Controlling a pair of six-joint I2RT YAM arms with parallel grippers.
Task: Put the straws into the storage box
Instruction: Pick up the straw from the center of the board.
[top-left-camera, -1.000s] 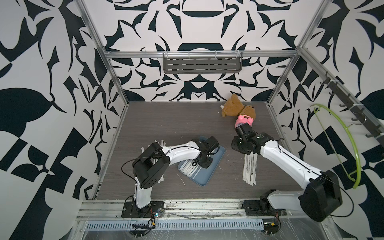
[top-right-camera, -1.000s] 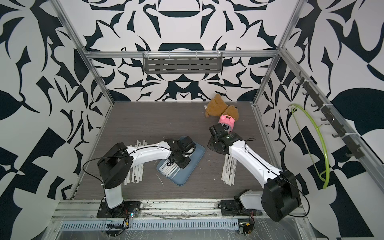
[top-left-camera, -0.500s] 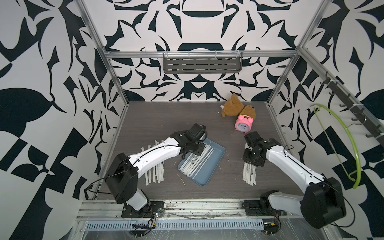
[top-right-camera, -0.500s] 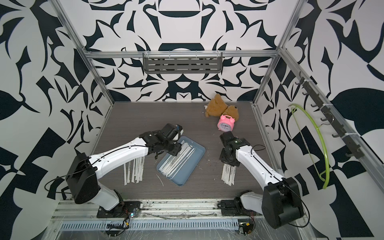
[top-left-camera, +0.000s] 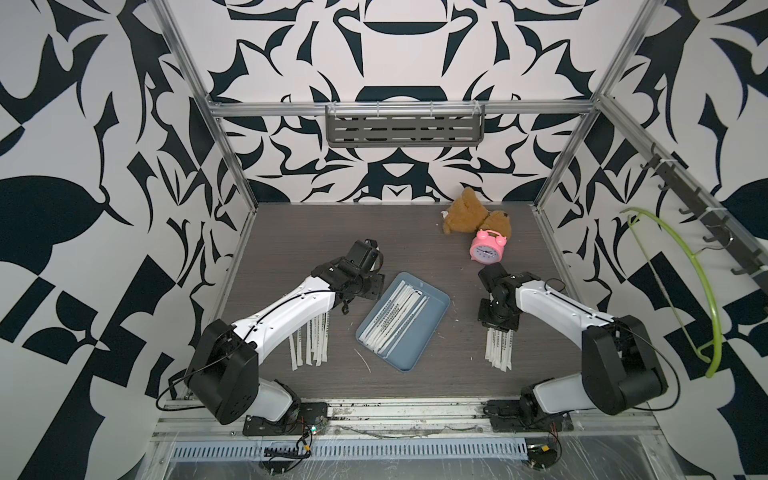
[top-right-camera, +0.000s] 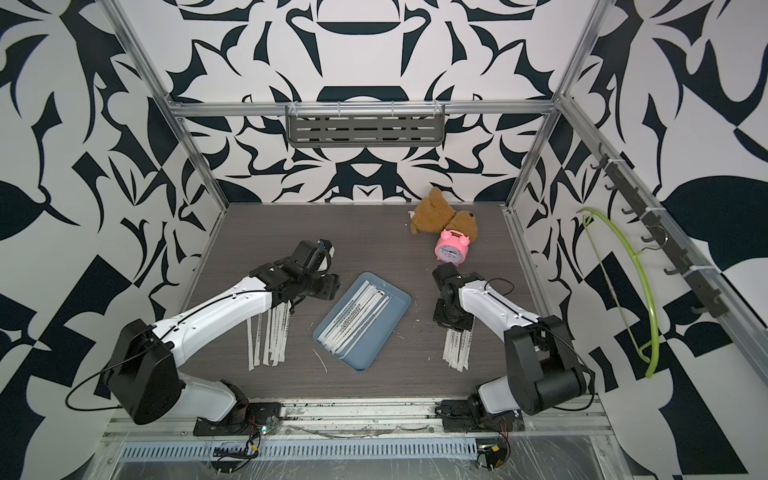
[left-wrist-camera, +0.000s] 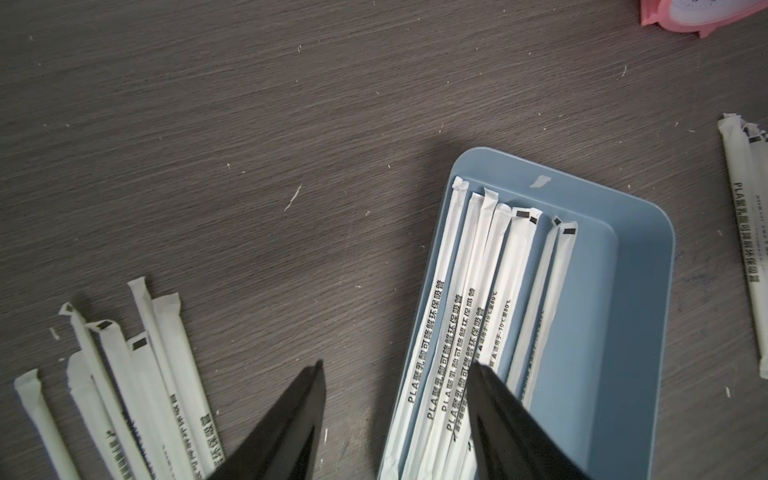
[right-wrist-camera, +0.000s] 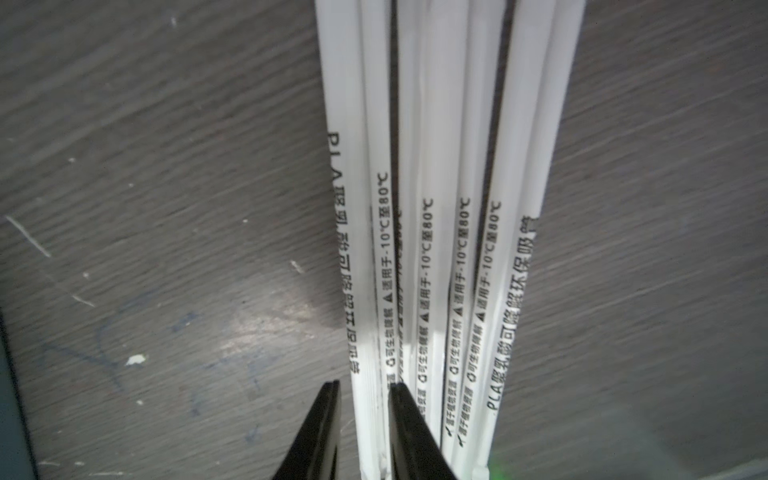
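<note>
Left end effector (left-wrist-camera: 395, 365) gapes empty over white, black-printed straws (left-wrist-camera: 490, 266) in the storage box (left-wrist-camera: 623, 291); right end effector (right-wrist-camera: 363, 384), barely parted, straddles one.

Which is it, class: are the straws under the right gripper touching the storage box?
Apart. Both top views show bare table between the straws and the storage box.

The straws (left-wrist-camera: 457, 291) are white with small black print, and the storage box (left-wrist-camera: 623, 332) is plain blue-grey on a table (top-left-camera: 316, 232) of dark grey-brown wood grain. The walls (top-left-camera: 124, 124) carry a bold black-and-white leaf pattern. The alarm clock (top-left-camera: 487, 249) is pink, the plush toy (top-left-camera: 461, 212) brown, the hanger (top-left-camera: 702, 282) lime green and the shelf (top-left-camera: 405, 131) grey.
</note>
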